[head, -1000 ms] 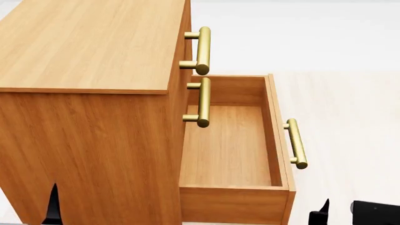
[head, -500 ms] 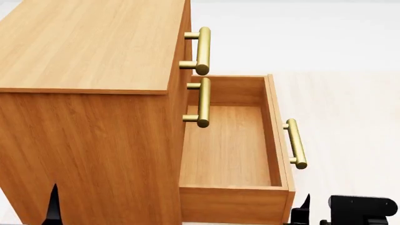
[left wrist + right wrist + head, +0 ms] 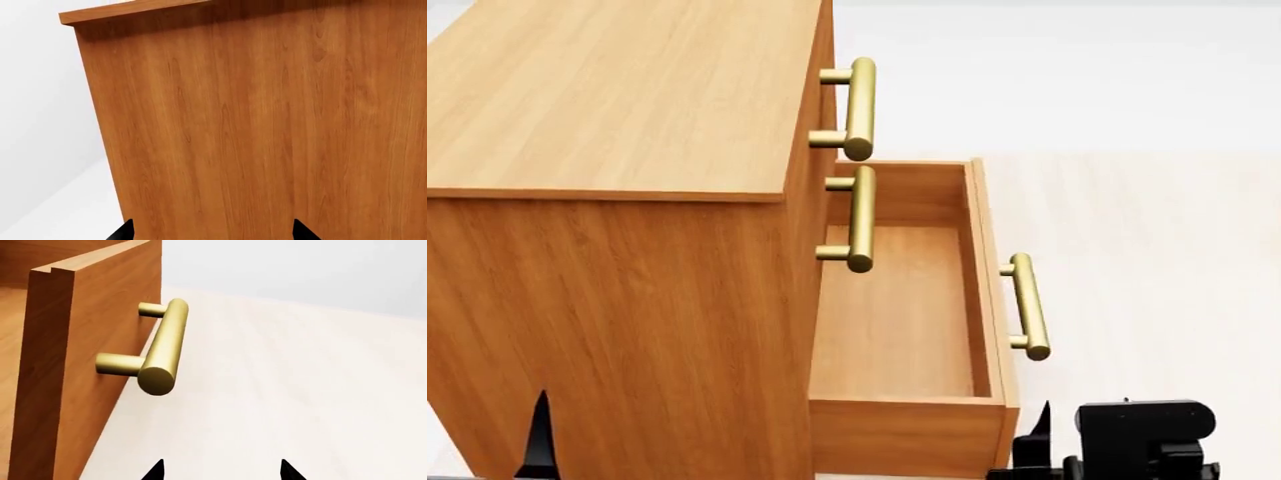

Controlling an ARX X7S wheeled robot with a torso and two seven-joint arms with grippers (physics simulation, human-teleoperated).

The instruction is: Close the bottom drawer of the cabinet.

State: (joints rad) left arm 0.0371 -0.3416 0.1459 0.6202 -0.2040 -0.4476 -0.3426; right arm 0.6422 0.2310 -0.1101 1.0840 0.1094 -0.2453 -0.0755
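Observation:
The cabinet (image 3: 614, 110) is an orange-brown chest with three brass-handled drawers. The bottom drawer (image 3: 901, 320) stands pulled out and empty, and its brass handle (image 3: 1028, 305) faces right. My right gripper (image 3: 1041, 445) is open and empty, low beside the near end of the drawer front. In the right wrist view the drawer front (image 3: 87, 365) and its handle (image 3: 163, 347) lie just ahead of the right gripper (image 3: 220, 471). I cannot tell whether it touches the front. My left gripper (image 3: 212, 232) is open and faces the cabinet's side panel (image 3: 267, 125). One of its fingertips (image 3: 541, 435) shows in the head view.
The two upper drawers are shut; their handles (image 3: 861, 105) (image 3: 861, 215) stick out over the open drawer. Pale floor (image 3: 1161, 250) spreads to the right of the drawer front. A white wall lies beyond the cabinet.
The bottom drawer has slid a little way into the cabinet. My right gripper has moved left with it, staying beside the drawer front's near end. The left arm has not moved.

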